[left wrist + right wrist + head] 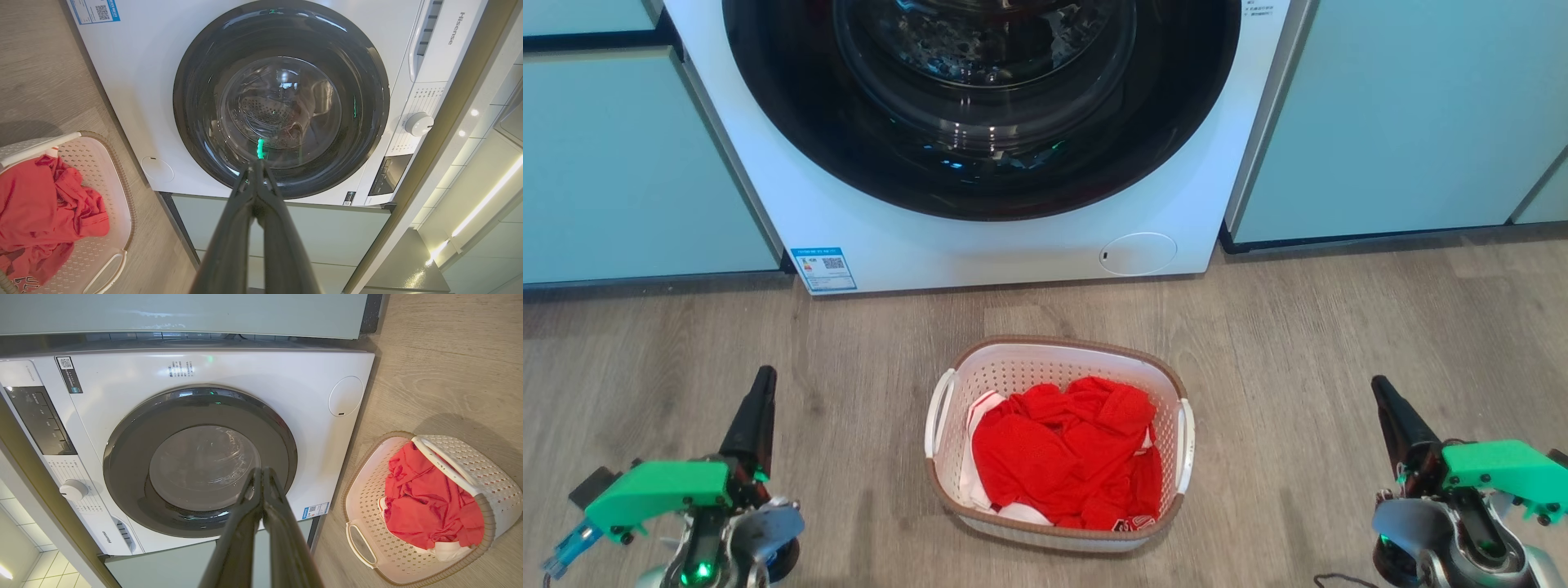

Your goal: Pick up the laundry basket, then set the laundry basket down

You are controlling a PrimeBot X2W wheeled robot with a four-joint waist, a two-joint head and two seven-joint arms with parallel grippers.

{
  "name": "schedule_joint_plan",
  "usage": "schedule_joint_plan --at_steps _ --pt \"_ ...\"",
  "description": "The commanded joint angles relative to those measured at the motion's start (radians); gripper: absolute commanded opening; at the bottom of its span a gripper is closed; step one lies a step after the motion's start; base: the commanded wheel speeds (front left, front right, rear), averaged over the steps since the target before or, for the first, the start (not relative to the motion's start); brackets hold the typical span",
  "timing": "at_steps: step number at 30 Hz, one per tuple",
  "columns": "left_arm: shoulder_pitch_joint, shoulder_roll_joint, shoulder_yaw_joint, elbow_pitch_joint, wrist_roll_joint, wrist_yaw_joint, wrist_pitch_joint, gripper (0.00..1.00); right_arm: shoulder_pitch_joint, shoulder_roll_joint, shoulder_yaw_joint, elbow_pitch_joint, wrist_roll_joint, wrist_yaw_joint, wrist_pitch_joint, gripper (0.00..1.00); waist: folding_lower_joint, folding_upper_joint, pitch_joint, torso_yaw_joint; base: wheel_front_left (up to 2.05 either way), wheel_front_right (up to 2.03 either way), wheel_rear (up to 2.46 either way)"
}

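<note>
Left pincer (pixel 765 377) and right pincer (pixel 1379 385), seemingly closed, flank laundry basket (pixel 1058 341).

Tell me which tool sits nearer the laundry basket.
Left, narrowly. The left tool sits left of the laundry basket; the right tool sits slightly farther to its right. Neither touches it.

So you've got a grey wood-look floor (pixel 1339 343), with a white washing machine (pixel 1013 249) standing on it and pale cabinets (pixel 621 163) on either side of the washing machine. The laundry basket (pixel 1045 367) sits upright right in front of the washing machine, near it, not touching.
</note>
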Motion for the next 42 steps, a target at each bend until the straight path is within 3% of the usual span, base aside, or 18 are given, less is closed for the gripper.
schedule_joint_plan --at_steps 1,42 --pt "-0.054 0.01 0.041 -0.029 0.002 -0.007 0.007 0.0 -0.045 -0.01 0.015 -0.032 0.0 0.005 0.007 0.0 0.0 -0.0001 0.0 0.0 0.0 0.0 0.0" --pt "-0.055 0.003 0.051 -0.029 0.009 -0.007 0.015 0.0 -0.046 -0.002 0.004 -0.031 -0.009 0.005 0.016 0.0 0.0 -0.0001 0.0 0.0 0.0 0.0 0.0"
